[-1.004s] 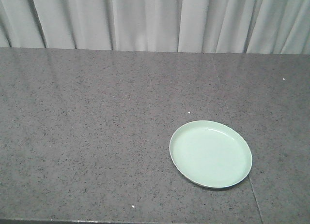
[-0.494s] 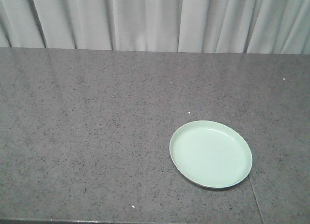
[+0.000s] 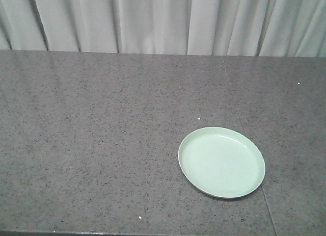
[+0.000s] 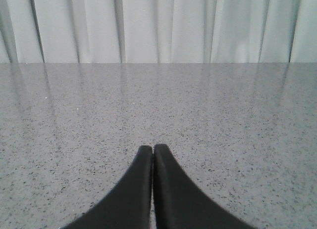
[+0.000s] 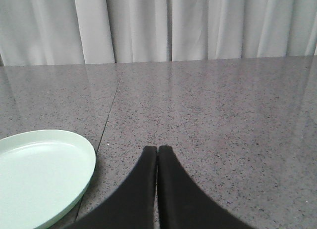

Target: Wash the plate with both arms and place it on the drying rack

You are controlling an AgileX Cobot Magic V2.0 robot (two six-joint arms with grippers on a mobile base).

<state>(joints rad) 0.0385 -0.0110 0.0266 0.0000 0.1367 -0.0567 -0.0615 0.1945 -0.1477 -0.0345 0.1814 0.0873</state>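
One pale green plate lies flat on the dark speckled counter, right of centre and toward the near edge, in the same spot as half a second ago. The right gripper hangs near its rim without touching it, jaws pressed together with nothing between them. The left gripper is likewise clenched, over the counter. A pale curtain hangs behind.

no readable text, no labels visible
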